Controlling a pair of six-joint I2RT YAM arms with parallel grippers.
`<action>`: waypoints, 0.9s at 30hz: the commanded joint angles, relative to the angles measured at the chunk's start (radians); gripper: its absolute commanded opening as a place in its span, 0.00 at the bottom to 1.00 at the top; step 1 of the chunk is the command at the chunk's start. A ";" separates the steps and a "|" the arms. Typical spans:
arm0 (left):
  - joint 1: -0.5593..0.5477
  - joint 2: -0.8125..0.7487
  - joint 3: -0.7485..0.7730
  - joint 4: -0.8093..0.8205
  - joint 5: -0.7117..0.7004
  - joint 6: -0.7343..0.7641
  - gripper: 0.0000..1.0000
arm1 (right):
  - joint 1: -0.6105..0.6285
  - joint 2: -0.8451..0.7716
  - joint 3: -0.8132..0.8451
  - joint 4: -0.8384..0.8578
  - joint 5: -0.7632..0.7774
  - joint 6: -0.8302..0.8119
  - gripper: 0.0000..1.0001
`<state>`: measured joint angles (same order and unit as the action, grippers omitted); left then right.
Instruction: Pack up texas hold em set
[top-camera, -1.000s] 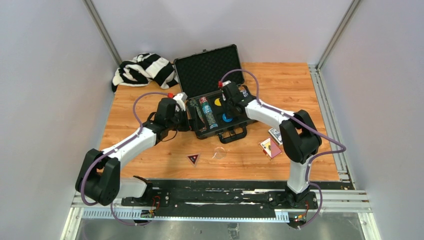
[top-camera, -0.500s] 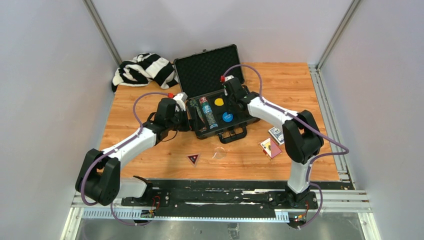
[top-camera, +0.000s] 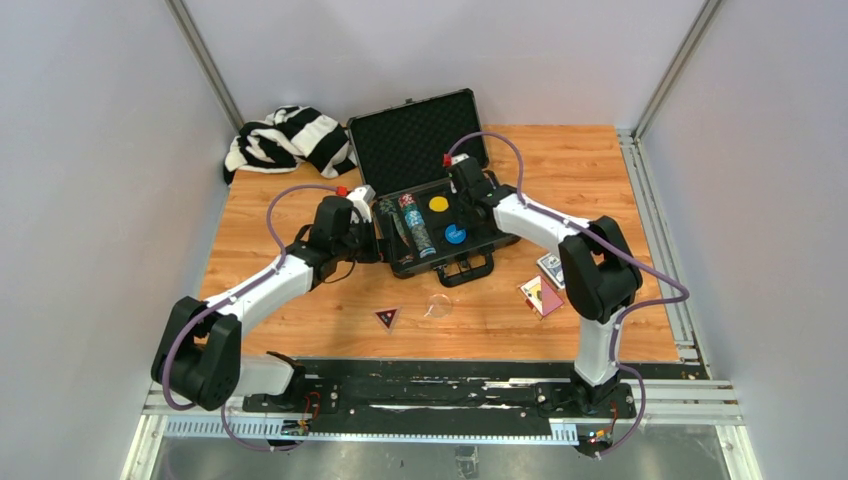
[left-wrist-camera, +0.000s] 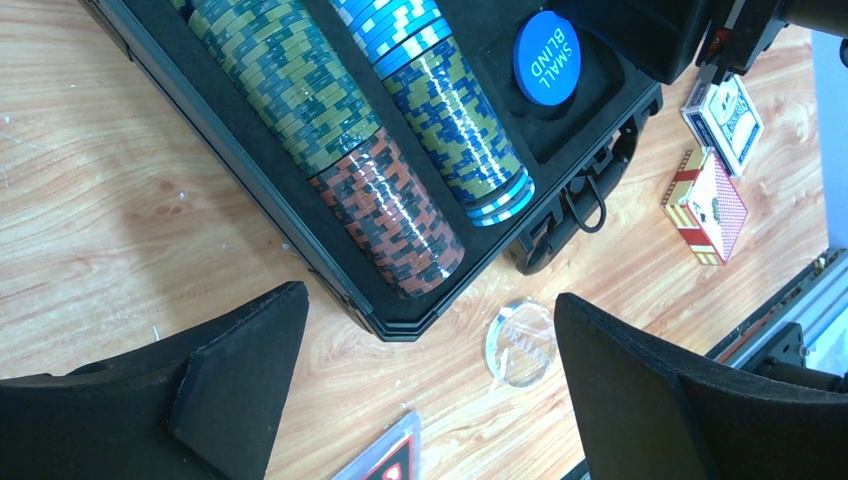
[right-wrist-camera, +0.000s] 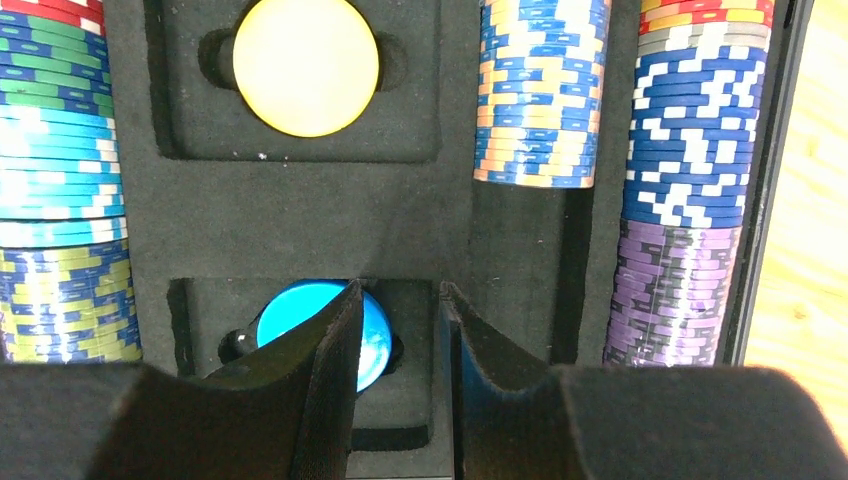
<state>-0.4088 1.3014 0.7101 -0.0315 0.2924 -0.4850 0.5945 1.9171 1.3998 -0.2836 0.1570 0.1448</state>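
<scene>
case (top-camera: 418, 138): open in the middle of the counter (top-camera: 600, 170), lid up at the back
chips (left-wrist-camera: 385, 215): lined up in rows inside the case
blue disc (right-wrist-camera: 300, 330): sitting in its foam pocket in the case
left gripper (left-wrist-camera: 430, 320): at the case's left side, jaws spread wide, nothing in them
right gripper (right-wrist-camera: 400, 300): right over the blue disc, jaws just a bit apart, empty
blue-backed deck (left-wrist-camera: 722, 110): still out, on the counter right of the case
clear disc (left-wrist-camera: 520, 340): counter, in front of the case

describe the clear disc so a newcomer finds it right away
Start at the open black case mid-table. Just in front of its handle, on bare wood, lies the clear disc. It is round and see-through, unlike the dark triangle to its left.
</scene>
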 joint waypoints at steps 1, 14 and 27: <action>0.006 0.010 -0.008 0.032 0.018 0.002 0.98 | -0.002 -0.029 -0.065 -0.004 -0.011 -0.001 0.34; 0.006 -0.001 -0.011 0.024 0.010 0.010 0.98 | 0.002 -0.060 -0.123 0.017 -0.023 0.004 0.34; 0.006 0.005 -0.009 0.026 0.005 0.010 0.98 | 0.004 -0.130 -0.062 -0.022 0.028 -0.024 0.34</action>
<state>-0.4088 1.3144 0.7055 -0.0242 0.3023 -0.4847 0.5945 1.8385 1.3113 -0.2577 0.1616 0.1371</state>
